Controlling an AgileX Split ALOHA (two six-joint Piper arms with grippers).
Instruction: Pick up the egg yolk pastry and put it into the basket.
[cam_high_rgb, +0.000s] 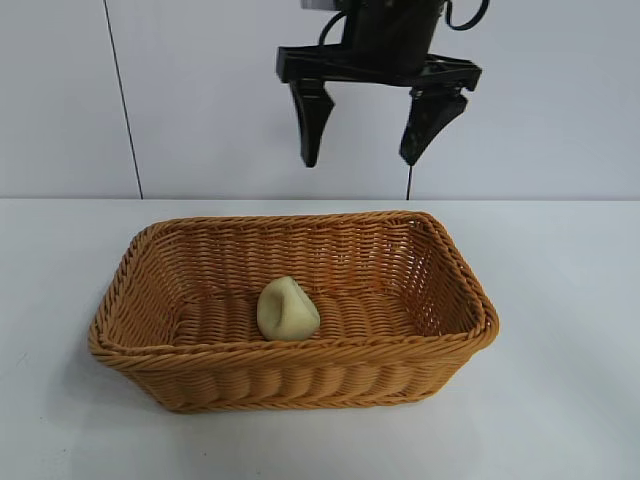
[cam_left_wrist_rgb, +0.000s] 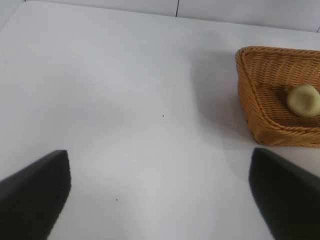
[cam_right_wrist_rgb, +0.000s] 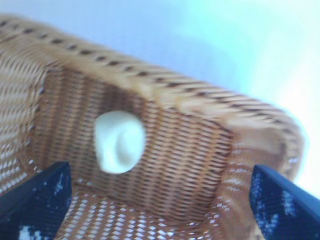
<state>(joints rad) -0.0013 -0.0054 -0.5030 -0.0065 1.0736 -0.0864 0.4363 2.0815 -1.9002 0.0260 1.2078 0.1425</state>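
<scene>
One basket (cam_high_rgb: 292, 385) on the white table (cam_high_rgb: 560, 300); one egg yolk pastry (cam_high_rgb: 287, 309) lying on its woven floor, left of centre, apparently close to the near wall — hard to judge from this angle. Right gripper (cam_high_rgb: 362, 155) hangs above the basket's far rim, fingers spread wide, holding nothing. Left gripper (cam_left_wrist_rgb: 160, 195) off to the side over bare table, fingers likewise wide apart — empty.
</scene>
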